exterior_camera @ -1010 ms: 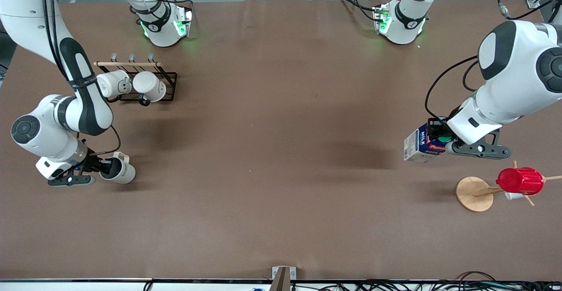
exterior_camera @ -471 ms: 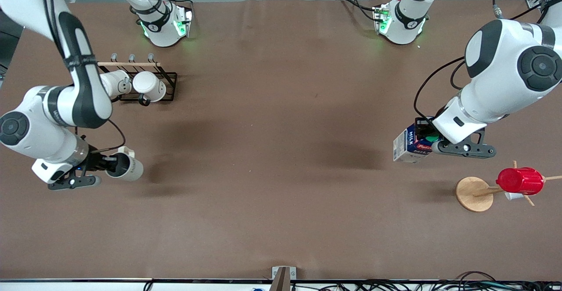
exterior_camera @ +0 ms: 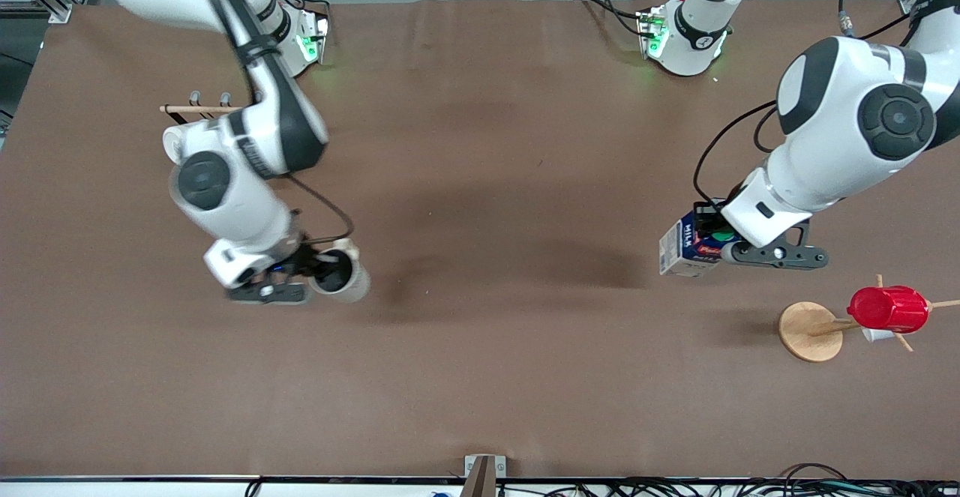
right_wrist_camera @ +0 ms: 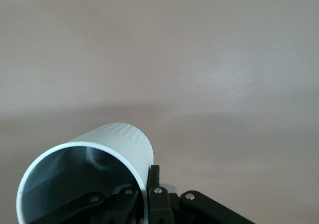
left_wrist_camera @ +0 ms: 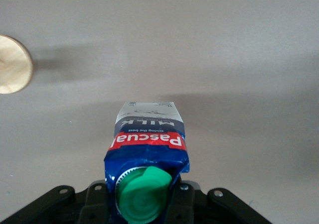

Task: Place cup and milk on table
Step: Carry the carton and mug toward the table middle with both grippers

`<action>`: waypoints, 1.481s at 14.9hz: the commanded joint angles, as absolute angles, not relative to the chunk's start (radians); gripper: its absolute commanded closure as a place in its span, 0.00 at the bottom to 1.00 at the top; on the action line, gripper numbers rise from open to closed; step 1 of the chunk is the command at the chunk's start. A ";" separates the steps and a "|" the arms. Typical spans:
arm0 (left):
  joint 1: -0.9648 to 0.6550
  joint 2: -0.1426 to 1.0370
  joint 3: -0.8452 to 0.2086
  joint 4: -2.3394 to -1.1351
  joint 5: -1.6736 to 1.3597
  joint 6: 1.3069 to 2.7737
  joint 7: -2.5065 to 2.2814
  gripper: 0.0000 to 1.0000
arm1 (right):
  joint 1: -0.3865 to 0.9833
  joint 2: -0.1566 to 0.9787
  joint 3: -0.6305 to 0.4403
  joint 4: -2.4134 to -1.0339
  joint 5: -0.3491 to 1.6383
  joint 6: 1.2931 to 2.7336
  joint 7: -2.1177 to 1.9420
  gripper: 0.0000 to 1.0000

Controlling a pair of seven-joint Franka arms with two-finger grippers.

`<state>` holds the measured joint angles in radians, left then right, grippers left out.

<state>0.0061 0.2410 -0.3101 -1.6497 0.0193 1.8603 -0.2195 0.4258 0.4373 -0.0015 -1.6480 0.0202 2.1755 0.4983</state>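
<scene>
My right gripper (exterior_camera: 315,270) is shut on the rim of the cream-white cup (exterior_camera: 341,276), one finger inside and one outside. It holds the cup upright above the brown table (exterior_camera: 480,377). In the right wrist view the cup (right_wrist_camera: 99,159) shows its grey inside, with my right gripper (right_wrist_camera: 147,196) clamped on the rim. My left gripper (exterior_camera: 721,242) is shut on the top of the blue and white milk carton (exterior_camera: 684,246), held in the air over the table toward the left arm's end. The milk (left_wrist_camera: 147,144) with its green cap fills the left wrist view, at my left gripper (left_wrist_camera: 144,204).
A black rack (exterior_camera: 196,107) with a white mug (exterior_camera: 174,141) stands partly hidden under the right arm. A wooden peg stand (exterior_camera: 808,330) carries a red ribbed cup (exterior_camera: 889,309) near the left arm's end; its base also shows in the left wrist view (left_wrist_camera: 12,64).
My right gripper has carried the cup from the right arm's end toward the table's middle. My left gripper has moved the milk a little toward the middle too.
</scene>
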 commanded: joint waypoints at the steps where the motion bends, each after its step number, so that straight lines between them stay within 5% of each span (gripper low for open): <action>1: -0.043 0.302 -0.316 -1.572 0.023 1.841 -0.314 0.64 | 0.543 0.532 -0.012 -1.543 0.014 2.174 0.694 0.95; 7: -0.156 0.412 -0.314 -1.485 0.028 1.847 -0.481 0.63 | 0.693 0.702 -0.012 -1.376 0.006 2.180 0.917 0.95; 15: -0.264 0.512 -0.313 -1.433 0.031 1.887 -0.609 0.63 | 0.765 0.778 -0.012 -1.371 -0.069 2.283 0.980 0.87; 17: -0.281 0.529 -0.314 -1.434 0.031 1.890 -0.632 0.63 | 0.776 0.782 -0.012 -1.371 -0.080 2.280 0.980 0.80; 22: -0.333 0.583 -0.314 -1.434 0.029 1.983 -0.725 0.63 | 0.749 0.733 -0.014 -1.371 -0.075 2.238 0.974 0.42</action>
<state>-0.3081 0.5503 -0.3134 -1.4632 0.0192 1.9529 -0.6775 0.7629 0.7689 -0.0160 -1.3736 -0.0602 2.2782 0.9573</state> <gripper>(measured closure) 0.630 0.511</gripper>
